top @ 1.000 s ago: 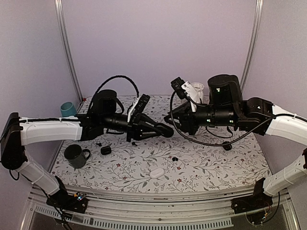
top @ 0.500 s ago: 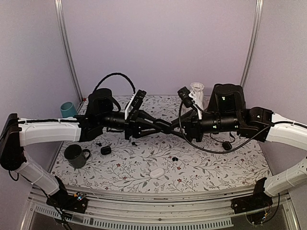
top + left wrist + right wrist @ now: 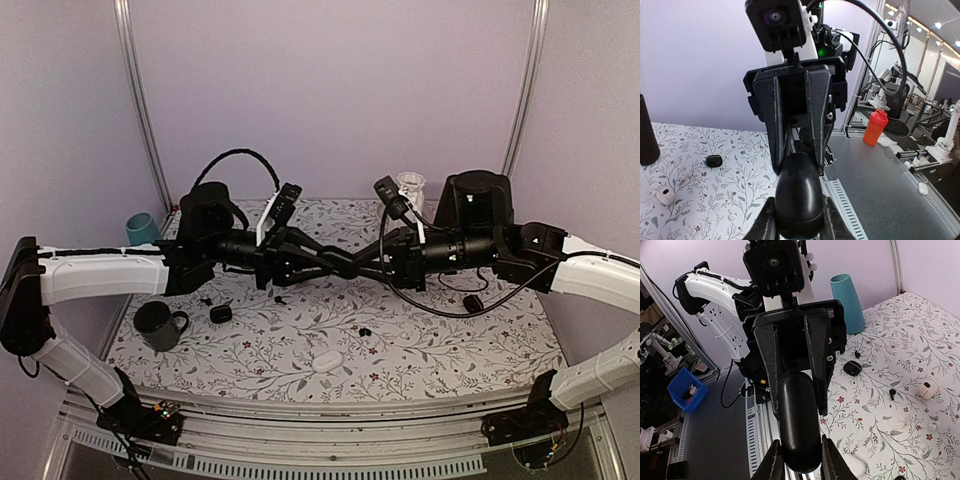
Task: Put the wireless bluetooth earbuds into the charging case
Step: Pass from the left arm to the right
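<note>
A glossy black charging case [image 3: 348,266] hangs in the air above the table's middle, gripped from both sides. My left gripper [image 3: 338,263] is shut on one end of it, with the case [image 3: 797,192] between its fingers [image 3: 765,225]. My right gripper [image 3: 360,268] is shut on the other end, with the case [image 3: 799,425] between its fingers [image 3: 774,462]. The case looks closed. Small black earbuds lie on the table: one pair [image 3: 364,331] below the case, one [image 3: 278,298] to the left, and one shows in the right wrist view [image 3: 892,394].
Another black case [image 3: 221,314] lies at the left, one [image 3: 473,302] at the right, and a white case [image 3: 327,361] near the front. A dark mug [image 3: 157,325] and a teal cup [image 3: 141,228] stand at the left. White earbuds [image 3: 897,425] lie scattered on the floral cloth.
My right gripper has turned and moved the short way to the case and closed on its free end. My left gripper has kept hold and shifted slightly left and up.
</note>
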Controlling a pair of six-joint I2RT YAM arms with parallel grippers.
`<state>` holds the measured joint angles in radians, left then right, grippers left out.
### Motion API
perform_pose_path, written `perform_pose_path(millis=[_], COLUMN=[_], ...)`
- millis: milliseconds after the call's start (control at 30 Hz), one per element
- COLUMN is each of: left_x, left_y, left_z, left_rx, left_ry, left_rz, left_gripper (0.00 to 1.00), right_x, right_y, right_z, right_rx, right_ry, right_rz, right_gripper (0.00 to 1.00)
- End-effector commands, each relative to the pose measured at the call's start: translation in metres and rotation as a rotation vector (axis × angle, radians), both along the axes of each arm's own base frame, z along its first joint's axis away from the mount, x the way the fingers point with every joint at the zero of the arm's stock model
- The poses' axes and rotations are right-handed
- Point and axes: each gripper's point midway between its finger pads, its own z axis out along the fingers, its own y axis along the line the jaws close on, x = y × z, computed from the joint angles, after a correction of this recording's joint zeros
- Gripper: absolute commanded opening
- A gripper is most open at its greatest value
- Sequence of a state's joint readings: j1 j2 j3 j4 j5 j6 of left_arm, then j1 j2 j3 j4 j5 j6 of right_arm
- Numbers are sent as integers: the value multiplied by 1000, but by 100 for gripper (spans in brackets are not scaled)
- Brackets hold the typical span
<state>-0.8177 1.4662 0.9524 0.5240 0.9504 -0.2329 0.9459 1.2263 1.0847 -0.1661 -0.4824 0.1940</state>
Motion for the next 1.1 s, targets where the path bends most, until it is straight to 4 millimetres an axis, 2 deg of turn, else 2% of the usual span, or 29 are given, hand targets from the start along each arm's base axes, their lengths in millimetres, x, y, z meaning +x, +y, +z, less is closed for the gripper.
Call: perform_pose_path(millis=[0, 700, 933, 967, 1067], left_x=[-2, 4, 7, 8, 10], left_y=[1, -3, -4, -4, -4], left_z=[7, 5, 4, 3, 2], left_rx=[-30, -27, -23, -20, -21], left_ry=[-10, 16, 25, 30, 42], left_rz=[-6, 14, 27, 32, 44], left_gripper=[0, 0, 0, 3, 26], right_x=[-5, -3, 2, 2, 5], right_y=[9, 19, 15, 15, 13], right_z=[11, 11, 14, 14, 20], right_rx=[49, 52, 53, 55, 69], right_ry=[-2, -4, -26, -30, -49], right_rz=[60, 87, 52, 47, 29], right_gripper=[20, 30, 6, 5, 4])
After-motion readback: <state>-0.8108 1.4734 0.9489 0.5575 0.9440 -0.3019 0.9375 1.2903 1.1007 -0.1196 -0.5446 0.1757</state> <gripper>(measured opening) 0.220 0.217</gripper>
